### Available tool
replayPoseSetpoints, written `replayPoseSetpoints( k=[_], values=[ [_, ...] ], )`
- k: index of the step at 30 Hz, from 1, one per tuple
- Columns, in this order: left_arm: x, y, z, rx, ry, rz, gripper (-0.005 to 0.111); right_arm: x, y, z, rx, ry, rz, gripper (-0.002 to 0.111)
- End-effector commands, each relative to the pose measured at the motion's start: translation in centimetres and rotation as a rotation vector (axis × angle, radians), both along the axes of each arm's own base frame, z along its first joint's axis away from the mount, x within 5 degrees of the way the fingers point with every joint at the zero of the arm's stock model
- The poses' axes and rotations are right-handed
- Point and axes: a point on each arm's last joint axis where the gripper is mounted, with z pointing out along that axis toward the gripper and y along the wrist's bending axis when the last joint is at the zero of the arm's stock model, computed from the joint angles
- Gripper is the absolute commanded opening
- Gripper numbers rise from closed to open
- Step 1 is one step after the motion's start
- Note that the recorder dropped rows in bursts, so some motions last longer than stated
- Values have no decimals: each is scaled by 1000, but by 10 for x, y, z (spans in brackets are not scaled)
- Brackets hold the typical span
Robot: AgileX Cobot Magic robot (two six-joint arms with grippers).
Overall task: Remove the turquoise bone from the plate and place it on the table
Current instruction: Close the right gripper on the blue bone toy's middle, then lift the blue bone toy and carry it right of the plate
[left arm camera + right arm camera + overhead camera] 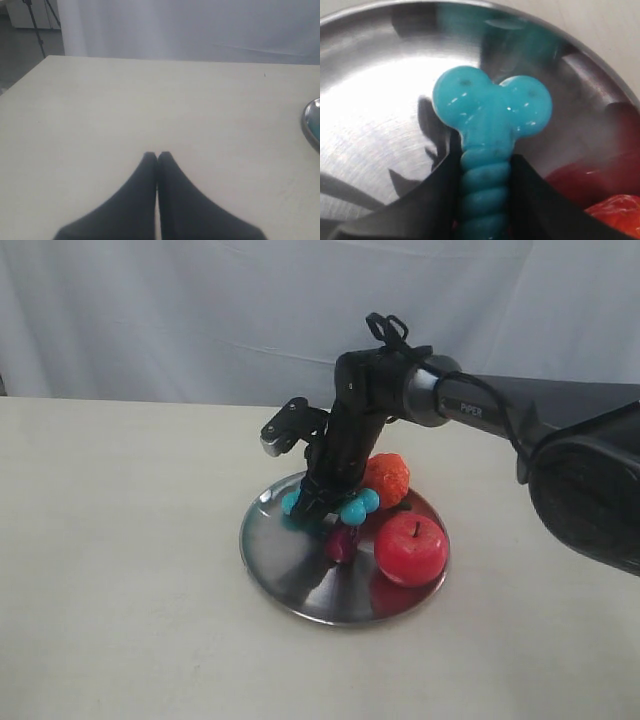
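The turquoise bone (490, 120) is clamped by its ribbed shaft between the black fingers of my right gripper (485, 160), which is shut on it. In the exterior view that gripper (322, 502) reaches down over the steel plate (285, 560), with the bone's knobbed ends (358, 507) sticking out on both sides. I cannot tell whether the bone still touches the plate (375, 115). My left gripper (157, 156) is shut on nothing, hovering over the cream table (150, 105), away from the plate's rim (311, 122).
On the plate sit a red apple (411, 548), an orange-red fruit (386, 478) and a small dark red item (342, 542). The table (120, 570) stretches wide around the plate. A white curtain hangs behind.
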Motion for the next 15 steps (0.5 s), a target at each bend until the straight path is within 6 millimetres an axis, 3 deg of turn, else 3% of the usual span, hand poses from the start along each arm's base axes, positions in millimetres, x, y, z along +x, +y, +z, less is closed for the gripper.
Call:
replayPoseSetpoints(
  k=[1, 6, 15],
  values=[
    [0, 0, 0, -6, -5, 5, 0, 0, -3, 16, -7, -38, 5, 0],
    [0, 0, 0, -6, -5, 5, 0, -1, -3, 43, 17, -99, -42, 0],
    [0, 0, 0, -6, -5, 5, 0, -19, -6, 125, 77, -218, -161, 0]
  ],
)
